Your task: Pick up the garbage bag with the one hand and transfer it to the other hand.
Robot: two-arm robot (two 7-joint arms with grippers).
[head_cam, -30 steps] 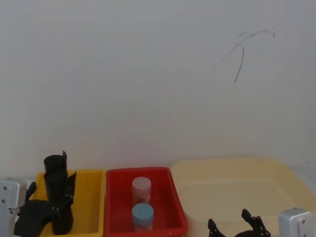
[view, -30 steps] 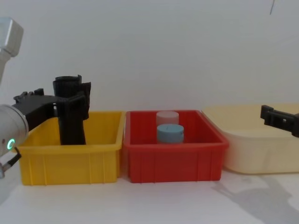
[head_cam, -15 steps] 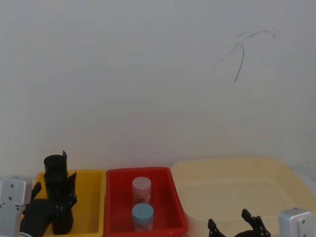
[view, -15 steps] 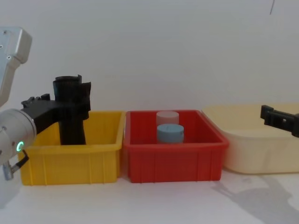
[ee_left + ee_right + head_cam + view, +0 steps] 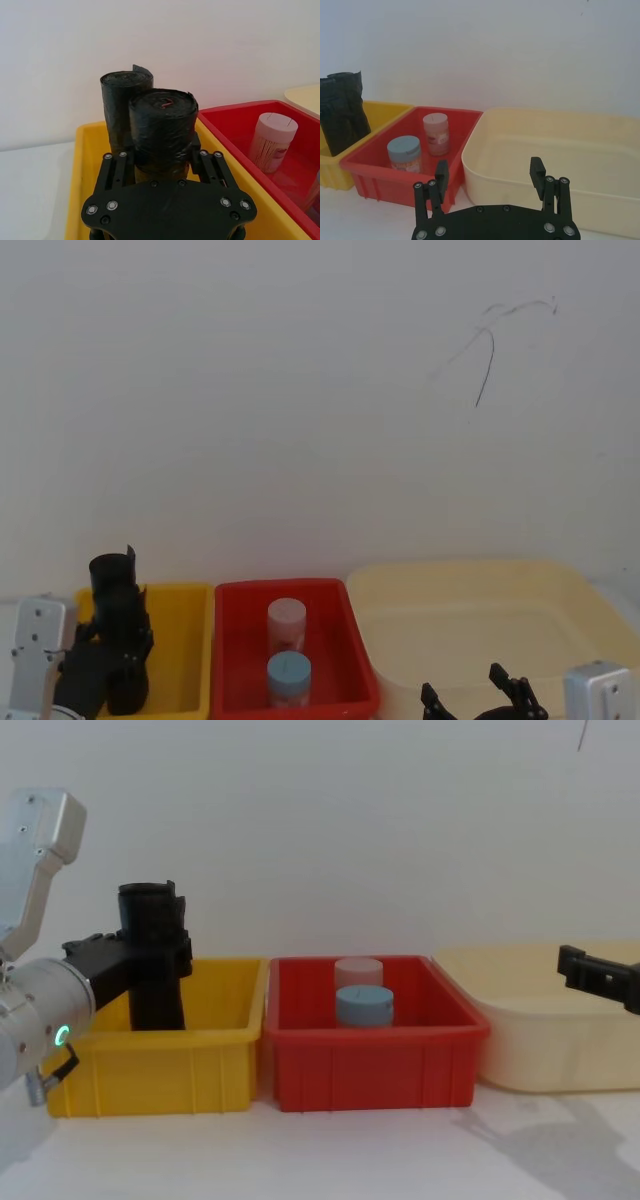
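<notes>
Now the left claw [image 5: 163,146] clamps the upright garbage bag [image 5: 161,115].
Long axis vertical; right claw [image 5: 489,174], jaws apart, hangs well to its right.

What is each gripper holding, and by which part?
The left gripper clamps the nearer garbage bag roll at mid-height, in the yellow bin; the right gripper is open, empty.
</notes>
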